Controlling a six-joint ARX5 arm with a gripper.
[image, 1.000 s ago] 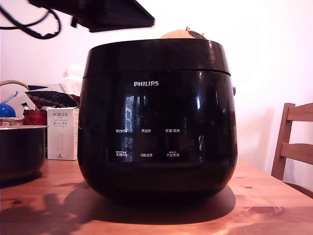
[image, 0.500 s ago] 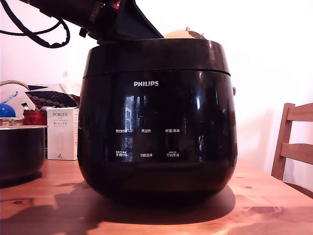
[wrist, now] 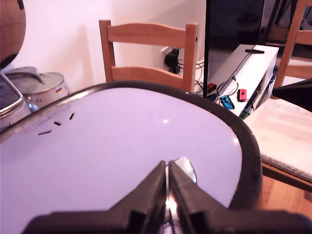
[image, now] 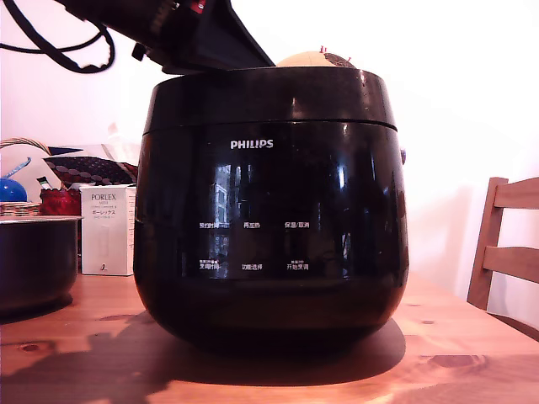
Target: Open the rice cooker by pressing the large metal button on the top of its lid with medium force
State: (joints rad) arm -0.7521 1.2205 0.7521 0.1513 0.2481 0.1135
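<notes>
The cooker (image: 271,206) sits mid-desk (image: 455,337), lid (image: 269,97) down. The end effector (wrist: 167,171) is pressed together, fingers almost touching, its tips right on the shiny metal button (wrist: 185,169) atop the lid. In the exterior view the arm (image: 181,34) slants in from the upper left.

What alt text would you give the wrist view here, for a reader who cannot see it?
The gripper, fingers closed together, points down at a metal button on the glossy lid of the rice cooker, at or just above it; contact cannot be confirmed. A wooden chair stands behind the cooker, beside a low white shelf.
</notes>
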